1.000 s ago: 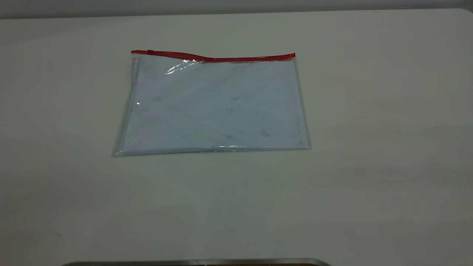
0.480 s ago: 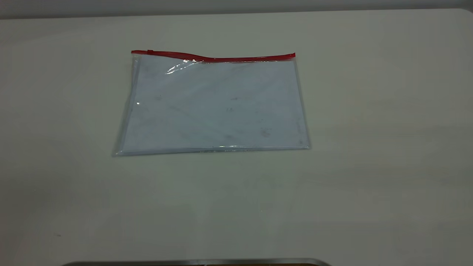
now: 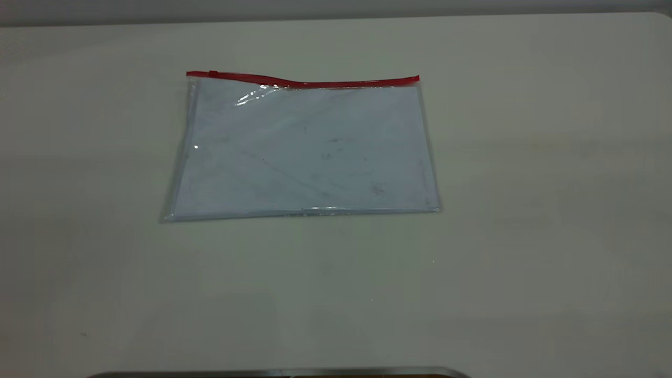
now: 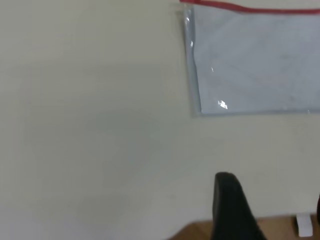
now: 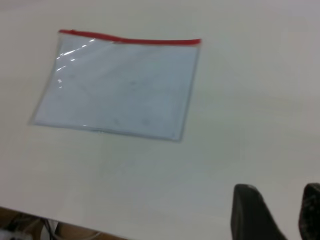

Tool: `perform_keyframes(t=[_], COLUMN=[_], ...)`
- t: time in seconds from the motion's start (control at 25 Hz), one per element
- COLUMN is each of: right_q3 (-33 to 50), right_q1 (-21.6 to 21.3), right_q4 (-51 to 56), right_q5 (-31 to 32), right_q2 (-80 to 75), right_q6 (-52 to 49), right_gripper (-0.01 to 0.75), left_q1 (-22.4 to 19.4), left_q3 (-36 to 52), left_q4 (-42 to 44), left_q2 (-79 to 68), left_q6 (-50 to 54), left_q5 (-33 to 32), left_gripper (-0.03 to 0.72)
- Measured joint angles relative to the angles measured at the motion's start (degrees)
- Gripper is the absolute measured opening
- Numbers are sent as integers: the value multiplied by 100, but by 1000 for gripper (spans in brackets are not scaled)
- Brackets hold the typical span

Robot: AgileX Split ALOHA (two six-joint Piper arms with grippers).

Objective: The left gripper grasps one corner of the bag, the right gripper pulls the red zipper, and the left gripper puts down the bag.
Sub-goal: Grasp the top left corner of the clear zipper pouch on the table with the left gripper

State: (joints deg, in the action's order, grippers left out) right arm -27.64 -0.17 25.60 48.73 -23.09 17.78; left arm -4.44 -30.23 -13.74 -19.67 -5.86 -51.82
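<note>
The bag (image 3: 304, 152) lies flat on the white table, a clear pouch with a pale sheet inside. The red zipper (image 3: 315, 83) runs along its far edge, with the slider tab (image 3: 212, 73) at the left end. Neither gripper shows in the exterior view. In the left wrist view my left gripper (image 4: 272, 210) is open and empty over the table's near edge, well short of the bag's near left corner (image 4: 197, 112). In the right wrist view my right gripper (image 5: 280, 210) is open and empty, well apart from the bag (image 5: 120, 85), off its near right corner.
The white table (image 3: 525, 210) stretches wide around the bag. A grey metal strip (image 3: 278, 373) lies along the bottom edge of the exterior view. The table's near edge (image 4: 200, 225) shows in the left wrist view, with brown floor below.
</note>
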Motion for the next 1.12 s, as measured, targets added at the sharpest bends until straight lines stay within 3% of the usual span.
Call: perform_keyframes(t=[0.28, 0.44, 0.64, 0.76, 1.12], right_q3=[-137, -753, -1745, -2345, -3856], right_q1=[0, 42, 640, 916, 952], right_q4=[1791, 3357, 4674, 5129, 5668], right_q5=[-1502, -1730, -1893, -1895, -1640], right_q2=[-2766, -4314, -6172, -7168, -8989], right_q6=[2888, 4728, 6367, 6653, 6721], right_gripper=[481, 501, 505, 505, 505], left_q1=[0, 0, 0, 0, 0], left_q3=[-755, -1419, -2408, -3141, -5300], left_q4=[-133, -557, -1369, -1923, -2642], left_q2=[-2990, -4683, -6750, -7935, -10533], left_q6=[-610, -992, -2054, -2685, -3609], left_q5=[747, 1226, 1523, 1581, 1645], left_gripper=[501, 525, 527, 527, 529])
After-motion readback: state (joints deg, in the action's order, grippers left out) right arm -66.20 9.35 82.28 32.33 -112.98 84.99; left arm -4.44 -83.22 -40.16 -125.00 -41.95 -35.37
